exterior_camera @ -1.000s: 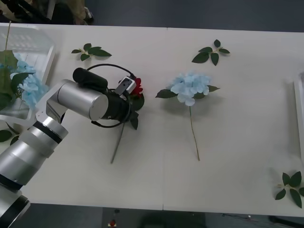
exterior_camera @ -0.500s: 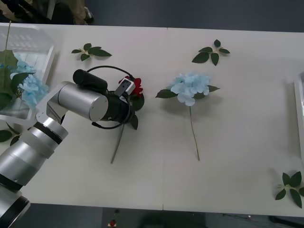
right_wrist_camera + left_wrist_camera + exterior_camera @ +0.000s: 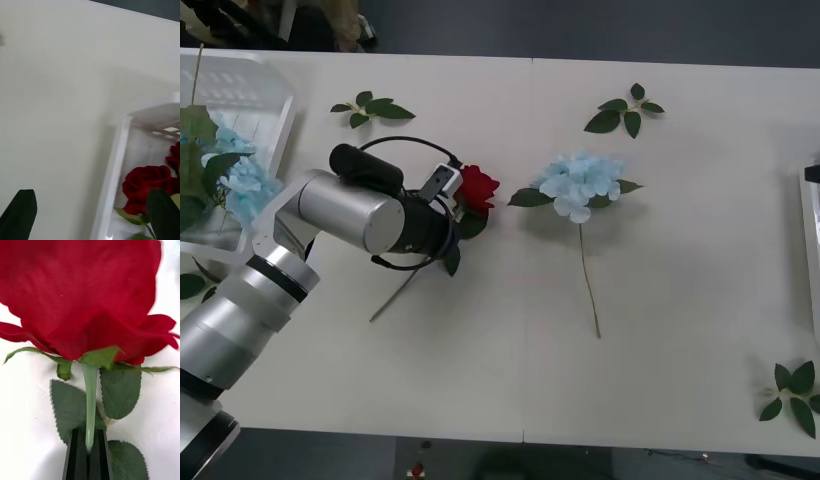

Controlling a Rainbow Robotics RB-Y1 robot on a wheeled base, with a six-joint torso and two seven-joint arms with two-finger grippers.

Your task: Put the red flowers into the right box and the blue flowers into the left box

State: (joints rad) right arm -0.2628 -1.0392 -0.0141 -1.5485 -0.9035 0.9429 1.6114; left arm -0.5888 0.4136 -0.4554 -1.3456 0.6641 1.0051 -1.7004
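The red rose (image 3: pixel 477 187) lies on the bench (image 3: pixel 680 350) left of centre, its stem (image 3: pixel 90 405) pinched between the 2 black fingers (image 3: pixel 77 455) of the left end effector (image 3: pixel 88 450), which are closed on it just below the bloom. In the left wrist view the stem runs straight out from the fingers, with the bloom directly ahead. In the front view the rose's long axis slants from the bloom down to the stem tip (image 3: pixel 378 315), which trails beside the left arm (image 3: pixel 350 215).

We judge that the coming move turns on 1 relation: the right box (image 3: pixel 810 215), a thin pale rim at the bench's far right edge, lies well apart from the held rose, across the whole bench. The left arm holds the flower; the right end effector (image 3: pixel 90 213) is nearer that box, hovering just beside its white wall (image 3: pixel 112 176) with its 2 dark fingers spread wide apart.

- Right box: at least 1 red rose (image 3: pixel 148 185) already lies inside.
- Left box (image 3: pixel 250 100), at the bench's far left: pale blue flowers (image 3: pixel 242 180) with leaves lie inside.
- 1 blue flower (image 3: pixel 580 185) lies loose at mid-bench, just right of the held rose, its stem pointing toward the robot.
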